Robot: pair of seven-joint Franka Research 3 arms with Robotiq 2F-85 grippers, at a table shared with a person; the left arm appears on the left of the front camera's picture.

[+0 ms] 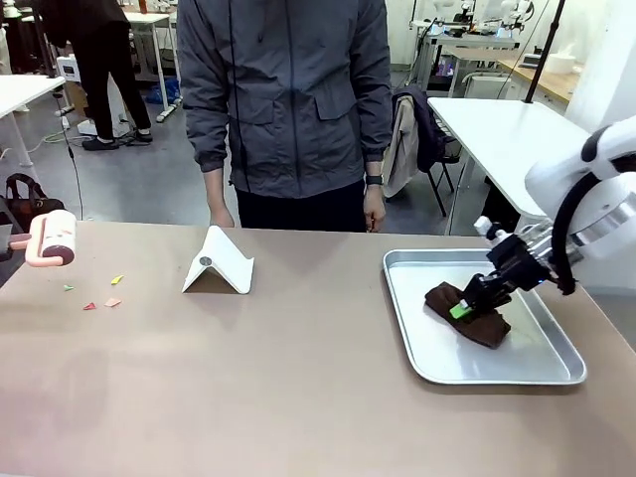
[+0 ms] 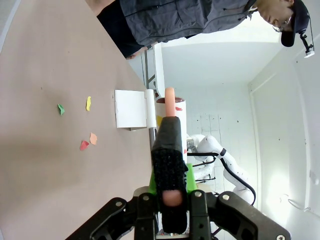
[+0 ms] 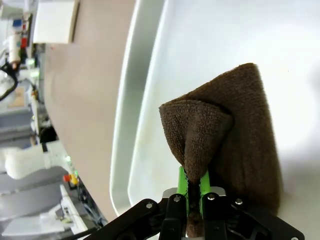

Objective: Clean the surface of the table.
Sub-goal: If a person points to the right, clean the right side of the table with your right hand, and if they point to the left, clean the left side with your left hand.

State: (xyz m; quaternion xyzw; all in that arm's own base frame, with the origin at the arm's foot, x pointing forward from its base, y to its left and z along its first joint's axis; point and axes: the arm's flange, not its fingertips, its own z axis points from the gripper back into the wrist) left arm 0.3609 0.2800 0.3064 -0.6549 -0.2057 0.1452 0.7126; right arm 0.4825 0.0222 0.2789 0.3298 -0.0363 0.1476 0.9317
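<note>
The tan table (image 1: 248, 378) carries several small coloured paper scraps (image 1: 99, 295) near its left end. In the left wrist view my left gripper (image 2: 169, 160) is shut on the pink handle of a lint roller (image 2: 170, 97), held off the table with the scraps (image 2: 85, 125) ahead of it. The roller (image 1: 52, 239) shows at the table's far left edge. My right gripper (image 1: 460, 310) is shut on a fold of a brown cloth (image 1: 469, 316) lying in the silver tray (image 1: 427, 353) on the right. Seen from the right wrist, the pinched cloth (image 3: 220, 130) peaks above the gripper (image 3: 192, 192).
A white folded stand (image 1: 219, 264) sits on the table left of centre, beside the scraps. A person in a grey jacket (image 1: 283, 89) stands at the far edge with a hand (image 1: 221, 214) hanging near the stand. White tables and chairs fill the room behind.
</note>
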